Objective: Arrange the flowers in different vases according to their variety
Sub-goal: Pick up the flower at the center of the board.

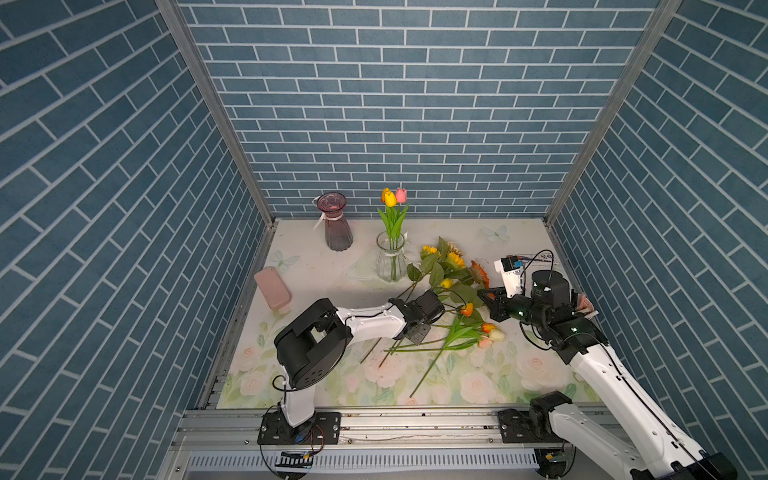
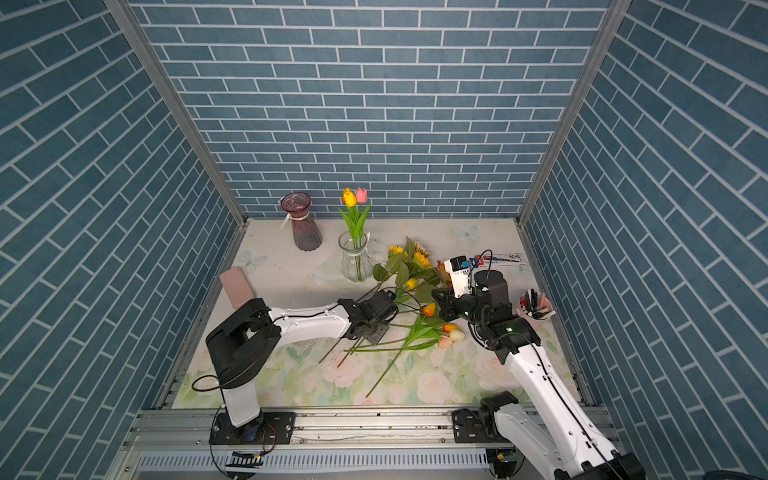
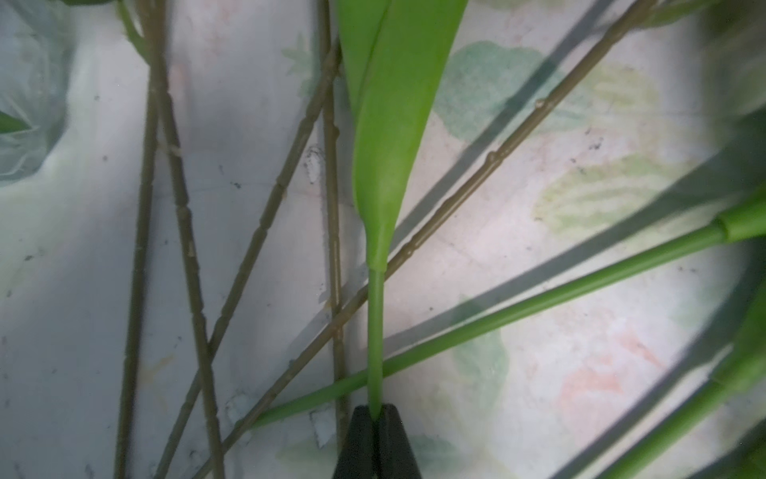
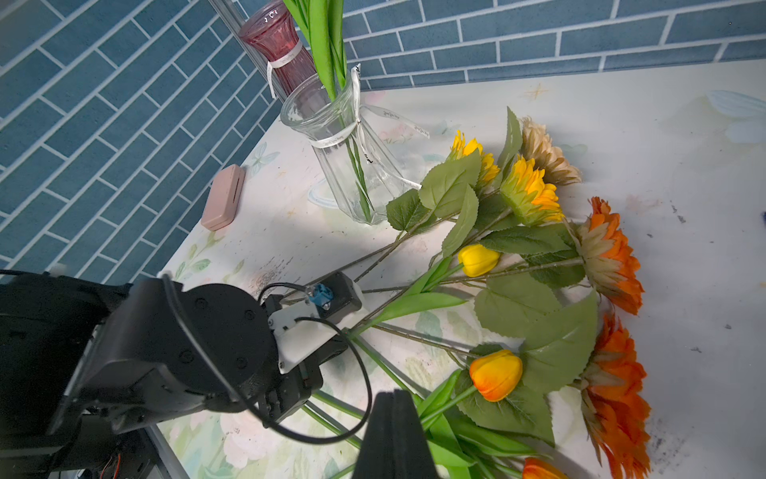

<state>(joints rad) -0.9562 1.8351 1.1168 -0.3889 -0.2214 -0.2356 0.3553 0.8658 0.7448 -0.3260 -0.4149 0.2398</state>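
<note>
The left jaws are clamped on a green tulip stem, low over the surface among crossing stems. The right jaws are closed on nothing, just above the loose tulips and sunflowers lying between the 2 arms. Behind that pile, the clear vase holds upright tulips with yellow and pink buds. The purple vase stands beside it. A pink cup of pens sits by the right arm.

A flat pink case lies at the table's left edge, left of centre in both top views. A pink cup of pens stands at right of centre. The table carries a rose-printed mat; blue brick walls fill the upper frame.
</note>
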